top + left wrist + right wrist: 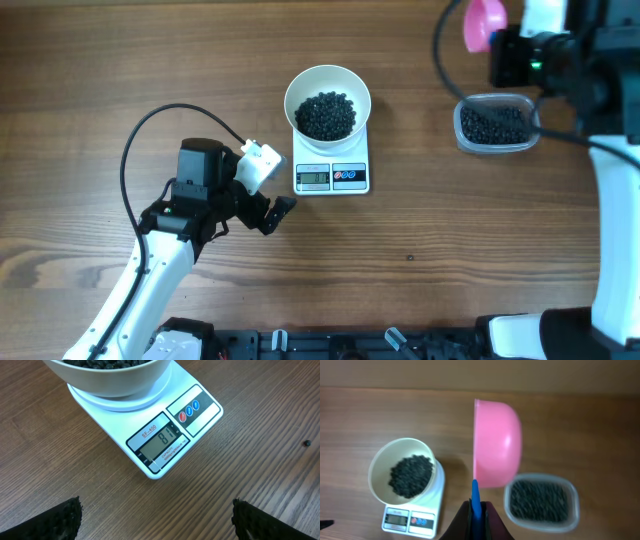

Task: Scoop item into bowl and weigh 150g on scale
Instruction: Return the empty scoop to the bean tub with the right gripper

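Observation:
The white bowl (300, 85) stands on the white scale (332, 177) with a heap of black beads (326, 115) inside. In the left wrist view the scale (165, 440) has a lit display, and the bowl (115, 382) sits at the top edge. My left gripper (270, 215) rests open just left of the scale's front, its fingers (55, 522) wide apart over bare wood. My right gripper (477, 515) is shut on the blue handle (476, 497) of a pink scoop (496, 442), held high between the bowl (379, 467) and the tub.
A clear plastic tub (494, 124) of black beads sits right of the scale, under the right arm; the right wrist view also has this tub (540, 502). One stray bead (308, 443) lies on the wood right of the scale.

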Motion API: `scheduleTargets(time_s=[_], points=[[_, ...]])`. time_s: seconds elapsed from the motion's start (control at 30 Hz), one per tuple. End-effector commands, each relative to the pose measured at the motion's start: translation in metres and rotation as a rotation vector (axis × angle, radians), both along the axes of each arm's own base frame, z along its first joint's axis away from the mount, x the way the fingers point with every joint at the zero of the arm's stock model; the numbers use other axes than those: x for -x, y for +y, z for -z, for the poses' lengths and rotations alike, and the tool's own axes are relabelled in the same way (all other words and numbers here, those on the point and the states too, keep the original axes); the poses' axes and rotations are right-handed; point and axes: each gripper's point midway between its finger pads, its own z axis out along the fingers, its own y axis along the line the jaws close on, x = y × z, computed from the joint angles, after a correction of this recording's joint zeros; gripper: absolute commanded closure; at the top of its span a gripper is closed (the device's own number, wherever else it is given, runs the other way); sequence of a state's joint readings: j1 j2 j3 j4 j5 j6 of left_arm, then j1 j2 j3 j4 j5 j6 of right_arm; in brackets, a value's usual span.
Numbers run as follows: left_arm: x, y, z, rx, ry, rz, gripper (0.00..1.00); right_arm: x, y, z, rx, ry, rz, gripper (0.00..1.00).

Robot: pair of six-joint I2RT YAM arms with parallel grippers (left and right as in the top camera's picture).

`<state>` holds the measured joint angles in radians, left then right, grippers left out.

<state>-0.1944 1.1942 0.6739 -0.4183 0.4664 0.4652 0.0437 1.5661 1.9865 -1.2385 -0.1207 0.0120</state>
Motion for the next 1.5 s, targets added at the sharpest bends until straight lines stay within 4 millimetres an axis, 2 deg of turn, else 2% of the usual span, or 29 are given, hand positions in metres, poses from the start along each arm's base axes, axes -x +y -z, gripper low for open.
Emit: scheduleTargets(time_s=[0.0,0.13,0.27,0.4,0.6,0.8,1.07,1.17,1.33,1.47], points=[[0.003,-0.001,0.002,0.013,0.014,0.003,0.0,0.007,-0.02,0.016,-0.041,0.079,-0.005,0.96],[0.003,-0.001,0.002,0.013,0.014,0.003,0.0,0.028,-0.032,0.035,0.001,0.194,-0.011,0.96],[0.003,-0.001,0.002,0.013,0.014,0.003,0.0,0.047,-0.055,0.05,0.097,0.301,0.085,0.96],[0.003,-0.001,0.002,0.013,0.014,0.003,0.0,0.049,-0.057,0.052,0.08,0.319,0.136,0.96],[0.003,-0.001,0.002,0.013,0.014,0.003,0.0,0.036,-0.079,0.077,0.182,0.397,0.192,0.96],[0.003,-0.001,0.002,0.013,0.014,0.003,0.0,0.008,-0.088,0.119,0.233,0.494,0.18,0.96],[0.003,-0.001,0.002,0.013,0.014,0.003,0.0,-0.008,-0.1,0.172,0.293,0.629,0.195,0.96],[0.003,-0.001,0.002,0.013,0.014,0.003,0.0,-0.013,-0.11,0.184,0.353,0.654,0.24,0.96],[0.003,-0.001,0.002,0.013,0.014,0.003,0.0,-0.02,-0.12,0.187,0.491,0.649,0.285,0.96],[0.003,-0.001,0.002,0.013,0.014,0.003,0.0,-0.023,-0.122,0.206,0.502,0.693,0.278,0.96]])
